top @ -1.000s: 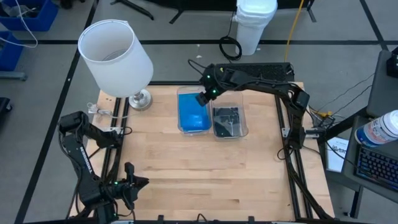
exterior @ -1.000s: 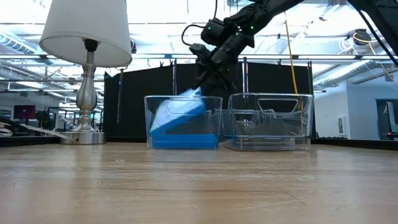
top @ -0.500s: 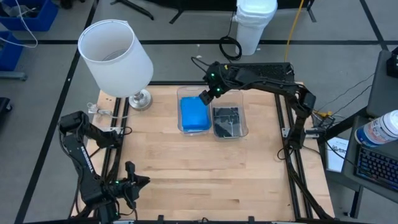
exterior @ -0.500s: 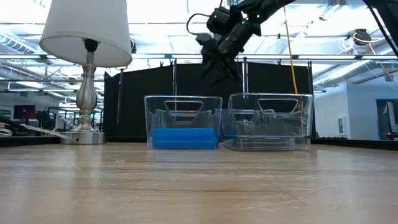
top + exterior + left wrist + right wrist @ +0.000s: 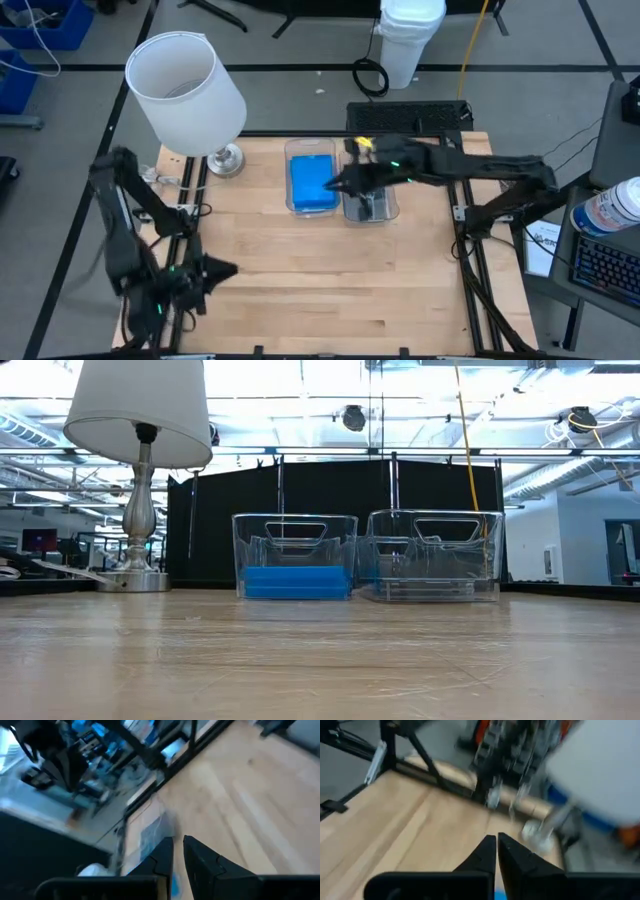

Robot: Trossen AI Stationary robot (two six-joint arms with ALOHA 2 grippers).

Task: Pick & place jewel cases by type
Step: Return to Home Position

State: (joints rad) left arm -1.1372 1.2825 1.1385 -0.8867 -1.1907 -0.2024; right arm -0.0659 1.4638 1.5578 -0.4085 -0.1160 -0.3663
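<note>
Bright blue jewel cases (image 5: 312, 183) lie stacked flat in the left clear bin (image 5: 295, 582). Dark, transparent jewel cases (image 5: 368, 195) lie in the right bin (image 5: 432, 588). My right gripper (image 5: 335, 184) is blurred and hovers high over the seam between the two bins, above the low view's frame. Its own view shows its fingers shut (image 5: 496, 846) and empty. My left gripper (image 5: 213, 270) is near the table's left near corner, slightly open and holding nothing.
A lamp with a white shade (image 5: 185, 85) stands at the far left corner, its base (image 5: 135, 580) left of the bins. The two clear bins (image 5: 295, 150) sit side by side at the far middle. Bare wood (image 5: 330, 280) spreads over the near half.
The blue case that leaned tilted in the left bin under my right gripper now lies flat on the blue stack. My right gripper has let go, risen out of the low view and swung toward the near edge. My left arm has lifted and shifted slightly toward the far edge.
</note>
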